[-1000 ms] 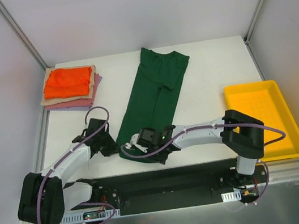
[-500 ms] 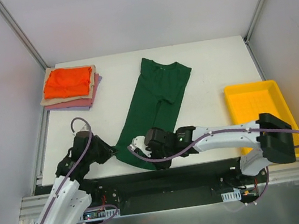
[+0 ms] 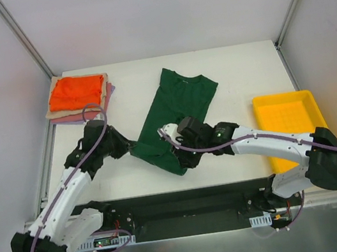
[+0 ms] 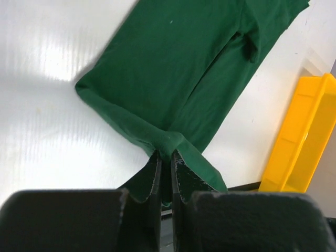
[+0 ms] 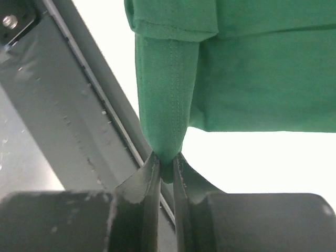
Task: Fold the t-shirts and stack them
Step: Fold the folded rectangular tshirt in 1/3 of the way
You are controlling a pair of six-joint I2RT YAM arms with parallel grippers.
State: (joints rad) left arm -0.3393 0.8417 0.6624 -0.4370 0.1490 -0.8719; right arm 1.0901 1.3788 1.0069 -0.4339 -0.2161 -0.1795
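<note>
Left end effector (image 4: pixel 165 157) and right end effector (image 5: pixel 165 160) are clamped shut on the green t-shirt (image 3: pixel 180 98) hem, which is now lifted and a little back from near the table's front edge, so the half-fold looks underway.

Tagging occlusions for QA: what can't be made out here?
1. Top view: where the left pincer and right pincer bite the green shirt, covered by the pincers' own bodies.
2. Top view: shirt count in the folded stack; its top layer covers the rest.
3. Left wrist view: yellow tray, cut by the right edge.
4. Right wrist view: most of the green shirt, cut by the top edge.
</note>
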